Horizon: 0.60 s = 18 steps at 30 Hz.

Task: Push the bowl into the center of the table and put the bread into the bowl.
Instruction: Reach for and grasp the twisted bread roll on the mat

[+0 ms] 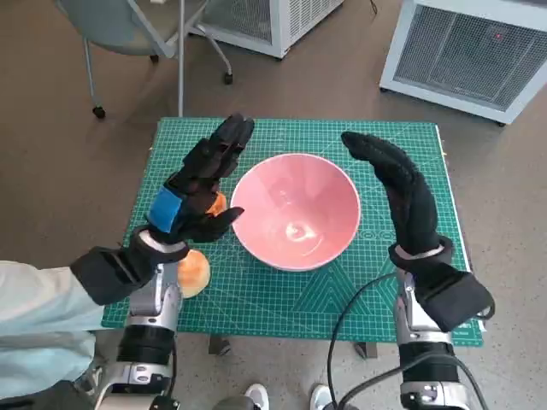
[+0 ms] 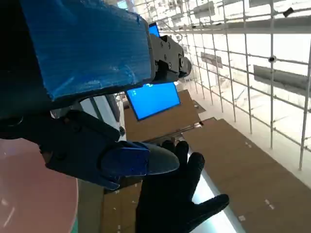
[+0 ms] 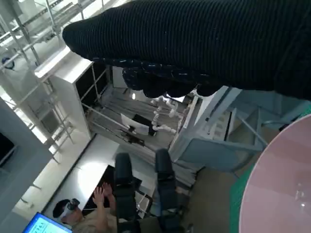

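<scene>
Bowl (image 1: 296,211) on green mat (image 1: 376,295), brown floor (image 1: 68,154); both hands spread, empty

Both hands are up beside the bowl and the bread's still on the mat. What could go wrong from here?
1. The bread lies partly hidden under the left hand and wrist; lowering that hand blind might squash it or knock it off the near edge of the mat.
2. The bowl sits between the left hand and the right hand; a one-sided shove could tip or spin it rather than slide it.
</scene>
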{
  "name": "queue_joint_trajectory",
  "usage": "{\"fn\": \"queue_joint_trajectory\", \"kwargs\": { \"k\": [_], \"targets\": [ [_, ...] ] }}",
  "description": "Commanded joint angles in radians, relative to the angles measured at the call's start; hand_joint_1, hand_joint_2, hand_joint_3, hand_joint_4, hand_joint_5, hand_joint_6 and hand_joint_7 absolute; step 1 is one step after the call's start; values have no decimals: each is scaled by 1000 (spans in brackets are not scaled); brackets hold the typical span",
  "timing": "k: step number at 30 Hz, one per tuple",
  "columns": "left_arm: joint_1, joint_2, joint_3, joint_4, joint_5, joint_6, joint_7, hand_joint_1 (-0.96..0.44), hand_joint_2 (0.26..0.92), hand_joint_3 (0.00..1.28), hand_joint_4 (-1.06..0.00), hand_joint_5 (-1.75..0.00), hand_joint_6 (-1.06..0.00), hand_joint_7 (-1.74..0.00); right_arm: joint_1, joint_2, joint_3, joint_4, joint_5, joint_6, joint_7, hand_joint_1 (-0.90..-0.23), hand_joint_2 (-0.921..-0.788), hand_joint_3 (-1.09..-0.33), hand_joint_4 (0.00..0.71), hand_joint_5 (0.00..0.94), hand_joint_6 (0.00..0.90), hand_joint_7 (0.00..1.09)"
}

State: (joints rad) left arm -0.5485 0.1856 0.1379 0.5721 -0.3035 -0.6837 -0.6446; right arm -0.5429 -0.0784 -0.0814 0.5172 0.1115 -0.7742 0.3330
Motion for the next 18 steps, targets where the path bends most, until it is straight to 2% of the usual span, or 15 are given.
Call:
{"fn": "queue_joint_trajectory", "kwargs": {
  "k": [1, 3, 5, 7, 10, 14, 18],
  "targets": [
    [-56, 150, 12, 124, 193, -91, 100, -638, 921, 341, -135, -1, -228, -1, 7, -12, 8, -8, -1, 34, -7, -719, -921, -773, 182, 1, -1, 488],
    [-69, 211, 1, 161, 305, -104, 182, -636, 921, 324, -136, -1, -226, 0, 7, -13, 10, -14, -1, 40, -7, -723, -921, -772, 182, 1, -1, 487],
    [-78, 282, -19, 183, 432, -75, 282, -617, 921, 224, -138, -2, -236, -5, 5, -14, 12, -21, -1, 46, -6, -727, -921, -772, 182, 1, -1, 486],
    [-83, 318, -36, 192, 503, -45, 342, -558, 906, 136, -145, -2, -260, -12, 3, -16, 14, -25, -1, 50, -5, -730, -921, -770, 182, 1, 0, 487],
    [-89, 356, -61, 193, 584, 14, 411, -556, 905, 59, -144, -1, -279, -15, 0, -18, 15, -27, -1, 53, -5, -731, -921, -769, 180, 0, -1, 487],
    [-105, 389, -92, 212, 641, 103, 456, -505, 871, 14, -136, 0, -314, -25, -6, -20, 19, -29, 4, 61, 2, -732, -921, -769, 179, 0, -1, 487],
    [-139, 401, -123, 263, 651, 156, 448, -462, 843, 3, -133, 0, -336, -28, -11, -22, 23, -29, 9, 66, 8, -734, -921, -769, 180, 1, -1, 488]
  ]
}}
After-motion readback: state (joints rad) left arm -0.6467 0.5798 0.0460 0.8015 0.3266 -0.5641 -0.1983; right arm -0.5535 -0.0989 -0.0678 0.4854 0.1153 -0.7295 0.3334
